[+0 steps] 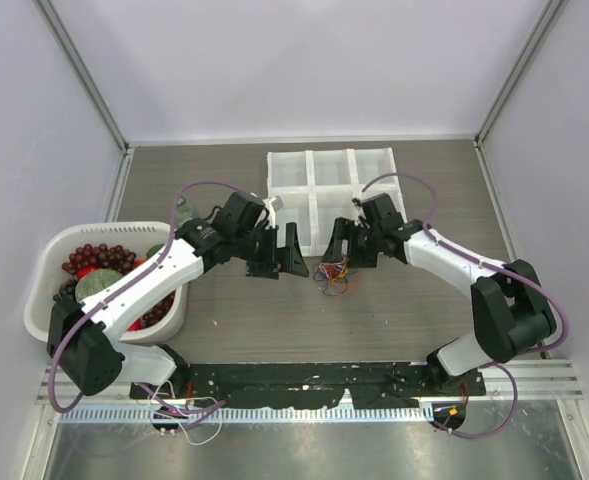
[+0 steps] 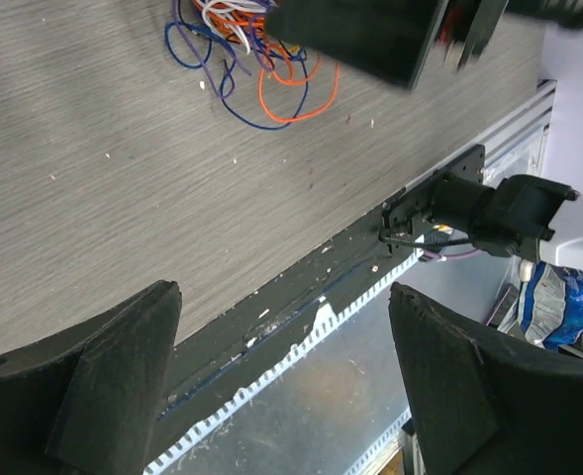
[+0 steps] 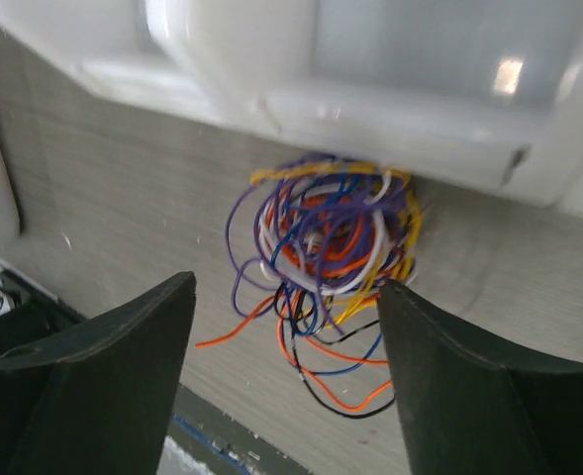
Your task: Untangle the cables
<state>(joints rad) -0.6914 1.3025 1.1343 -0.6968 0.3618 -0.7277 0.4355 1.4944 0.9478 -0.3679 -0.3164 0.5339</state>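
Observation:
The cables point(image 1: 332, 276) lie as one small tangled ball of purple, blue, orange, white, yellow and black strands on the table, just in front of the white tray. My right gripper point(image 1: 348, 246) hovers right over the cables point(image 3: 326, 237); in the right wrist view its fingers point(image 3: 113, 366) stand wide apart with loose orange and black loops between them, touching nothing. To the left of the tangle my left gripper point(image 1: 280, 256) is open and empty, its fingers point(image 2: 93, 376) wide apart. The cables point(image 2: 256, 54) show at the top of the left wrist view, partly hidden by the right gripper's black body point(image 2: 370, 35).
A white compartment tray point(image 1: 332, 190) stands directly behind the tangle, its rim point(image 3: 370, 94) close above the cables. A white basket of grapes point(image 1: 104, 275) sits at the left. The black mounting rail point(image 1: 304, 380) runs along the near edge.

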